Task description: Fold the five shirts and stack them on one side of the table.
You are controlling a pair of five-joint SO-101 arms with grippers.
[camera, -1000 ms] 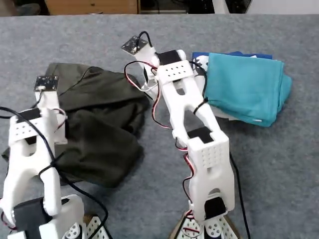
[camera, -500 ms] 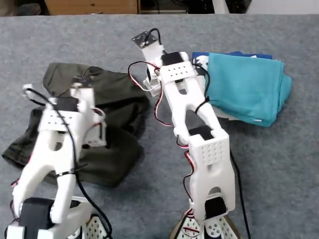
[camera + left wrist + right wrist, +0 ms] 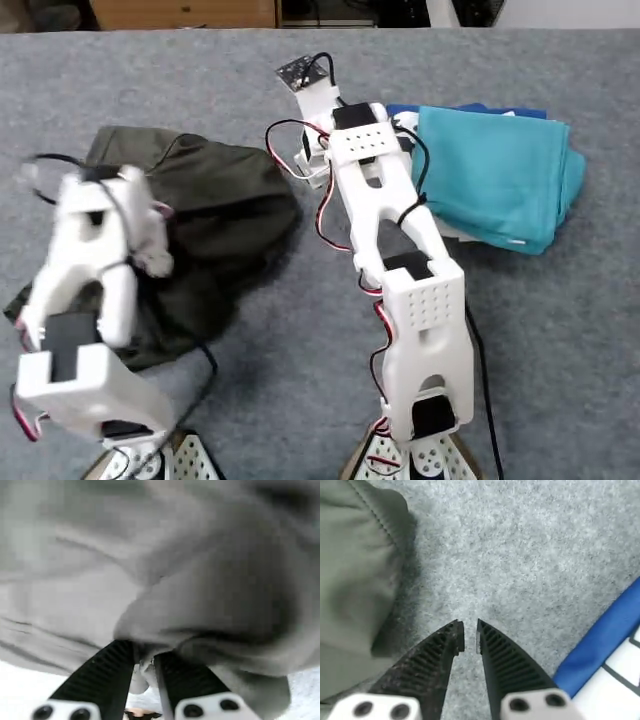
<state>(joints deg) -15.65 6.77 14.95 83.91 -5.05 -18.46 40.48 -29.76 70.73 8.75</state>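
Observation:
A dark olive shirt [image 3: 225,215] lies crumpled on the left half of the grey table. My left arm [image 3: 90,250] reaches down to the shirt's near left part. In the left wrist view my left gripper [image 3: 145,660] is shut on a bunched fold of the olive shirt [image 3: 210,595]. A stack of folded shirts with a teal one [image 3: 495,175] on top sits at the back right, a blue edge [image 3: 470,108] showing beneath. My right gripper [image 3: 468,632] hovers just above bare table between the olive shirt [image 3: 355,570] and the blue shirt edge [image 3: 600,645]. Its fingers are almost together, holding nothing.
The grey felt table [image 3: 560,340] has free room at the front right and along the back. My right arm [image 3: 385,220] stretches up the middle of the table between the olive shirt and the stack. Red and black wires run along both arms.
My left arm swung right over the olive shirt, then moved back toward the front with fabric in its gripper, dragging the shirt's near lobe left. My right arm shifted slightly back and right.

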